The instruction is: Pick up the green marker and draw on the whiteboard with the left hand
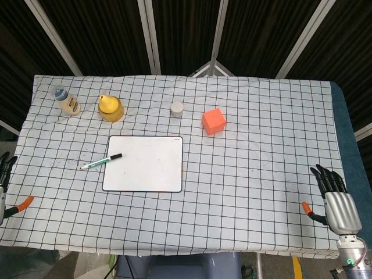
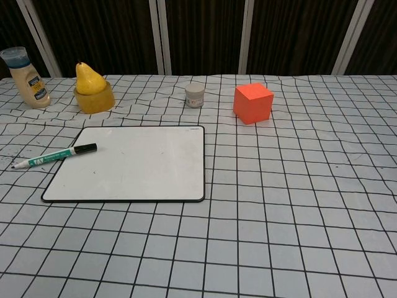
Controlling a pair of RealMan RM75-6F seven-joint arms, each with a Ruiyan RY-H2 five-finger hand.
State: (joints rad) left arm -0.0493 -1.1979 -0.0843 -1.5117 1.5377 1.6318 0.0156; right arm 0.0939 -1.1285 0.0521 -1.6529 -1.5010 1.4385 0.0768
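As both hands sit at the counter's near edge:
marker [image 1: 101, 161]: lies half on whiteboard [image 1: 145, 165], cap end on it
left hand [image 1: 4, 174]: mostly cropped, grasp unclear
right hand [image 1: 334, 197]: fingers spread, holds nothing

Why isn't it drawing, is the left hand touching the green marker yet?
Apart. The head view shows the left hand at the table's edge, with bare cloth between it and the green marker.

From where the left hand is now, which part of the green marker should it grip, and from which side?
Probably the green marker at its white middle barrel, from above. It lies flat, black cap on the whiteboard, other end on the cloth toward the left hand, so that end is nearer. Fingers should close across its width.
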